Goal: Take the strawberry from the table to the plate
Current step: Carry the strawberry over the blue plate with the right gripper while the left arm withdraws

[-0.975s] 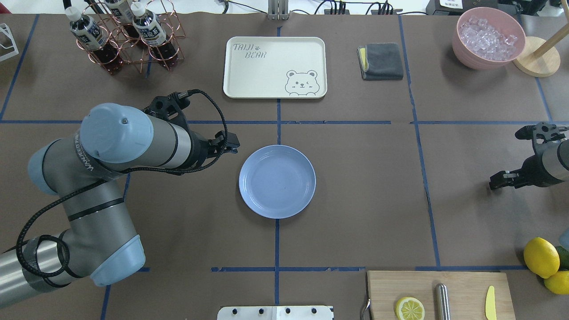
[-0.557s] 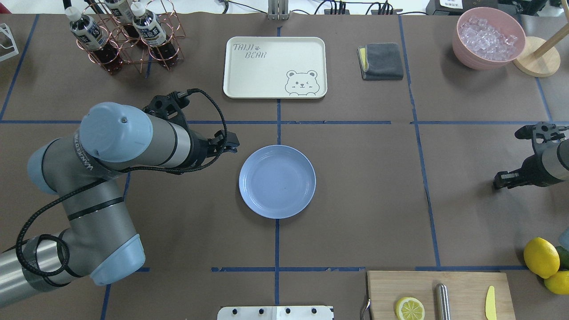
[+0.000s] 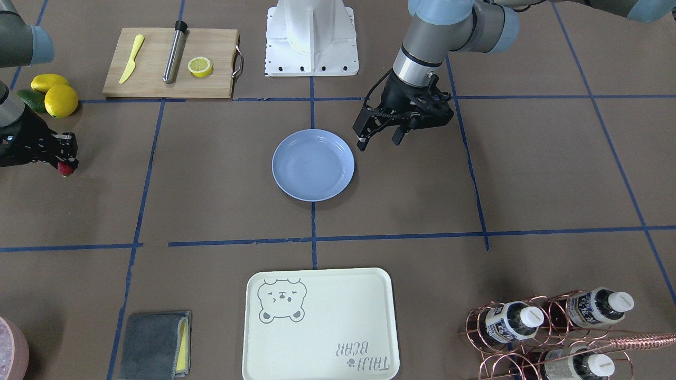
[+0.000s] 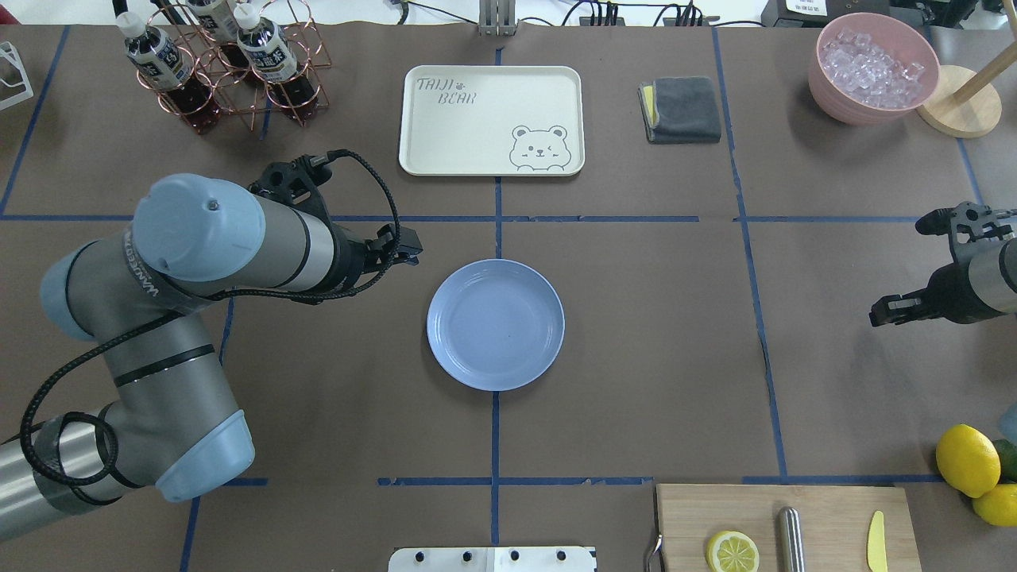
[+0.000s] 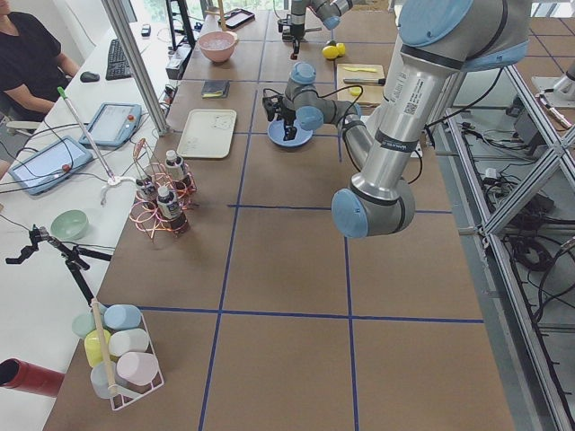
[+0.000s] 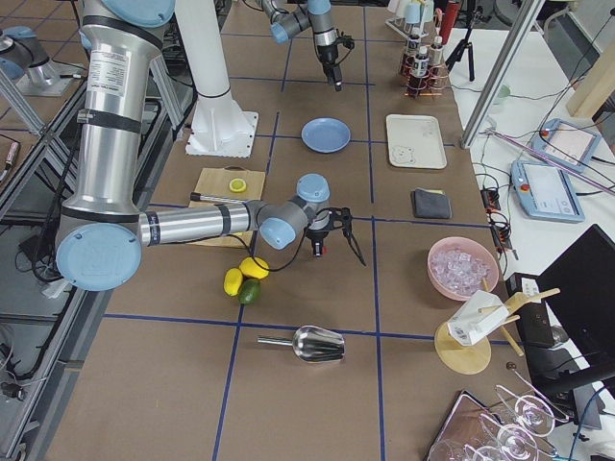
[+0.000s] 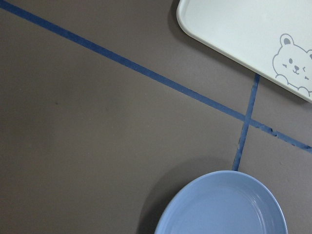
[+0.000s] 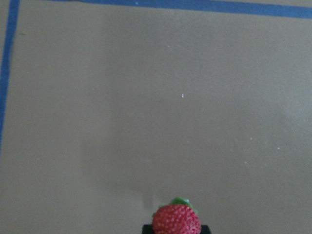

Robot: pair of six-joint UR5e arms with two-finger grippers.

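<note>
The strawberry (image 3: 65,169) is shown clamped in the right gripper (image 3: 66,162) at the counter's (image 3: 211,200) right-hand part, near the lemons (image 3: 60,100) and well apart from the plate (image 3: 312,164). The plate is seen at the counter's centre. Beyond it, the left gripper (image 3: 379,141) is held wide, just beside the plate's rim.
</note>
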